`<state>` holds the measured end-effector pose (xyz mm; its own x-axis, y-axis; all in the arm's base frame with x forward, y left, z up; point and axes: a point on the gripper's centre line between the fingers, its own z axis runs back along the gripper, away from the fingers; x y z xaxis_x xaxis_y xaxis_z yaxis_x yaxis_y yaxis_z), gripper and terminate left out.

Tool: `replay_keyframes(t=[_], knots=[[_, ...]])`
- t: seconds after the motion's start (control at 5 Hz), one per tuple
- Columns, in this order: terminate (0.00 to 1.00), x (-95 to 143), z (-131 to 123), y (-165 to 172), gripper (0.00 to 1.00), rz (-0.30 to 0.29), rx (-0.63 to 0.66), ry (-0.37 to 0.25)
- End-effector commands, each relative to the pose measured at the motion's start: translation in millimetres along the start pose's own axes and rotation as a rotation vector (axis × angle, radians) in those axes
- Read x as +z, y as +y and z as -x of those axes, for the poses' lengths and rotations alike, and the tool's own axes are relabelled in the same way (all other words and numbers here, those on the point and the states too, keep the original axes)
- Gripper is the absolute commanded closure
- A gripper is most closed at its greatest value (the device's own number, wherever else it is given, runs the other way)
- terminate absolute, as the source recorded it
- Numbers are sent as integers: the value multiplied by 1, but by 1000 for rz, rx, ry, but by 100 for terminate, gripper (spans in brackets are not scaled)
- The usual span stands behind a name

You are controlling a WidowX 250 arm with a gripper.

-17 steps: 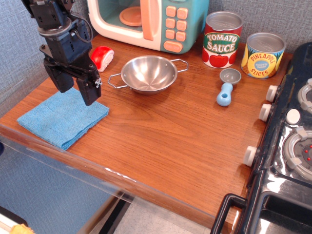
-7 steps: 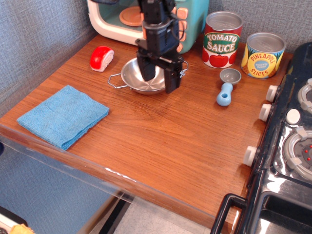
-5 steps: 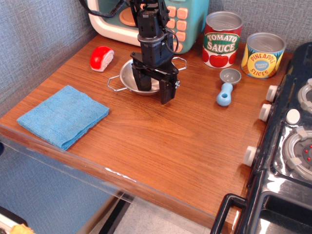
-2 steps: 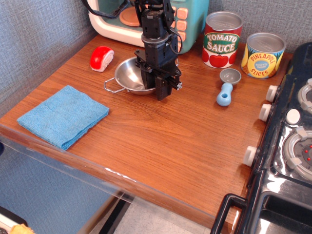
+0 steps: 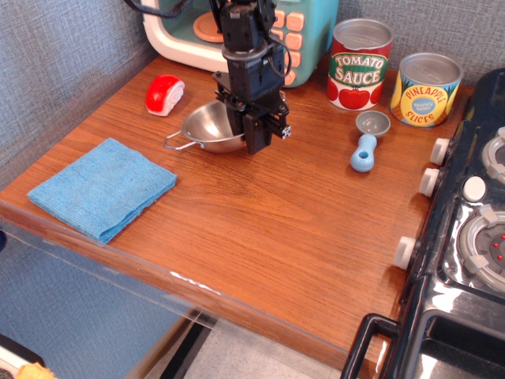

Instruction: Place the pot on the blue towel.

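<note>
two fingers (image 5: 254, 136) pinching pot (image 5: 207, 130) rim, tilted

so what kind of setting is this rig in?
Likely a toy play-kitchen mock-up: a pastel toy microwave, toy cans labelled tomato sauce and pineapple slices, and a plastic stove beside a wooden counter.

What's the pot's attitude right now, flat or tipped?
Tipped. The pot has its right rim raised in the shut tool, and its left handle sits low near the table.
</note>
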<state>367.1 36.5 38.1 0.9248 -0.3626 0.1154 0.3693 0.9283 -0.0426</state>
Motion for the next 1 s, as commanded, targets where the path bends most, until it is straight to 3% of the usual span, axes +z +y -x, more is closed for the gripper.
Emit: replay_keyframes(t=[0.0, 0.2, 0.4, 0.8], knots=[[0, 72, -1, 11, 100, -84, 19, -165], [0, 93, 20, 16, 100, -92, 72, -207], [0, 102, 54, 22, 100, -75, 144, -194], [0, 87, 131, 33, 100, -92, 269, -60]])
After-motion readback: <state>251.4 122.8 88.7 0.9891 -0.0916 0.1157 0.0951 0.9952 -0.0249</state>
